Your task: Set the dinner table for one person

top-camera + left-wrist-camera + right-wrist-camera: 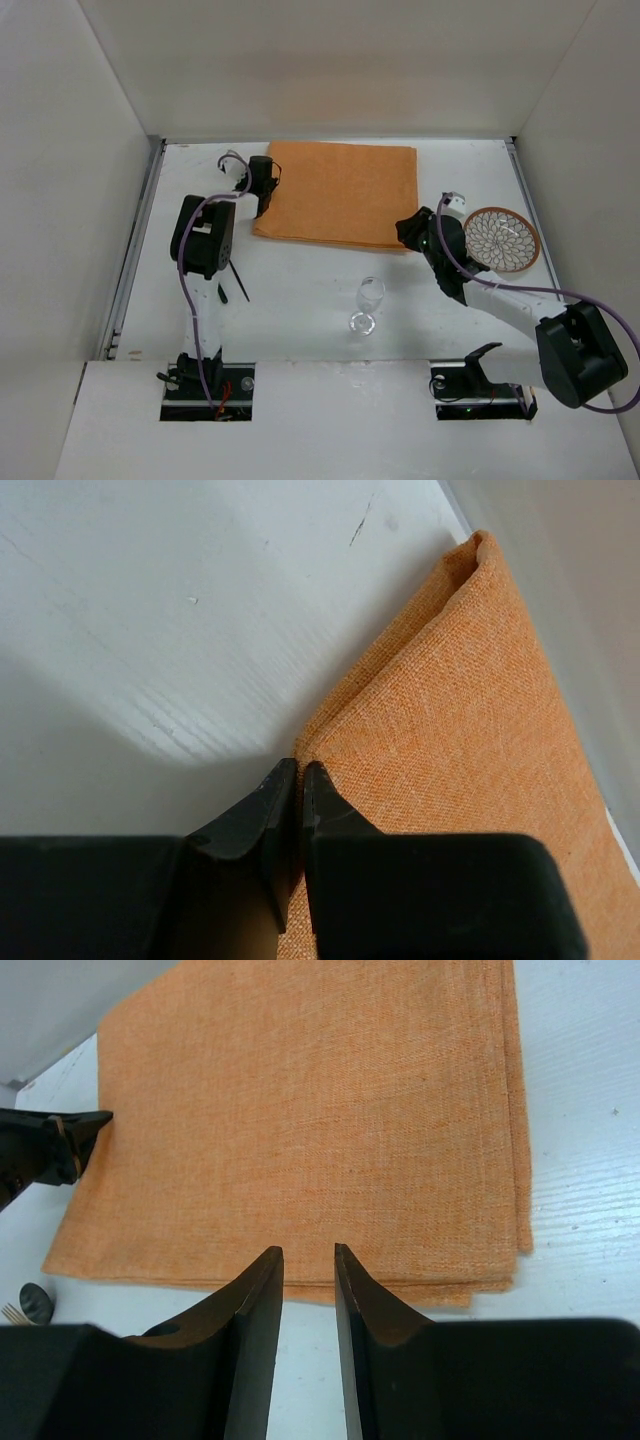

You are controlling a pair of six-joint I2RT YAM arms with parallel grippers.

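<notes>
Filling most of the top view, the dinner table (300,300) is the white surface that carries everything else. In the upper middle of the frame lies the orange placemat (335,192), flat, folded in layers and a little turned against the table edges.

The left gripper (300,770) has its fingers pressed together right at the left edge of the mat; whether some cloth is caught between them I cannot tell. The right gripper (308,1252) hangs over the near edge of the mat, its fingers slightly apart with nothing between them.

The patterned plate (501,239) stands at the right of the frame, beside the mat and not on it. The glass (367,300) stands upright in the lower middle. Some cutlery (25,1305) waits near the left arm.

By my judgement only the mat is placed, maybe not yet straight. The plate, glass and cutlery are all left to arrange.
</notes>
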